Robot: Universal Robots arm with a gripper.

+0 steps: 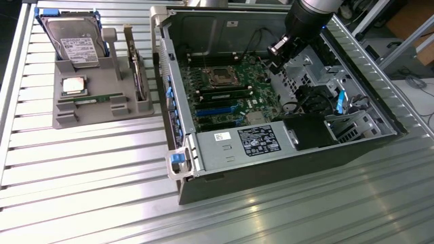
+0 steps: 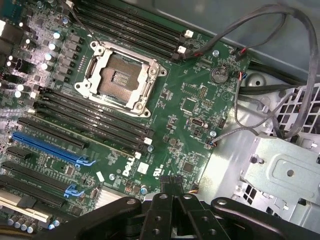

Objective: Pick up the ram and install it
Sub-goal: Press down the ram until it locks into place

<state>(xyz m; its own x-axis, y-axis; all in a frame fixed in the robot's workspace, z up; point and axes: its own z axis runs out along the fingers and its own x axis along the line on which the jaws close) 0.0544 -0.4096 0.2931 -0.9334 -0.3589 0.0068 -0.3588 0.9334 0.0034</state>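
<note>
The ram (image 1: 95, 99) is a thin green stick lying in a slot of the grey holder tray (image 1: 101, 114) at the exterior view's left, far from the arm. My gripper (image 1: 273, 62) hangs over the far right part of the open computer case, above the motherboard (image 2: 185, 100). In the wrist view the gripper (image 2: 172, 199) is shut, its black fingers (image 2: 161, 212) pressed together with nothing between them. Below it lie the empty processor socket (image 2: 117, 75) and rows of black memory slots (image 2: 90, 117).
The tray also carries a silver hard drive (image 1: 74, 38), a square processor chip (image 1: 73, 85) and an upright card (image 1: 137, 76). Inside the case (image 1: 178, 86) are a power supply (image 1: 237, 145), loose black cables (image 2: 280, 75) and a metal drive cage (image 2: 285, 170).
</note>
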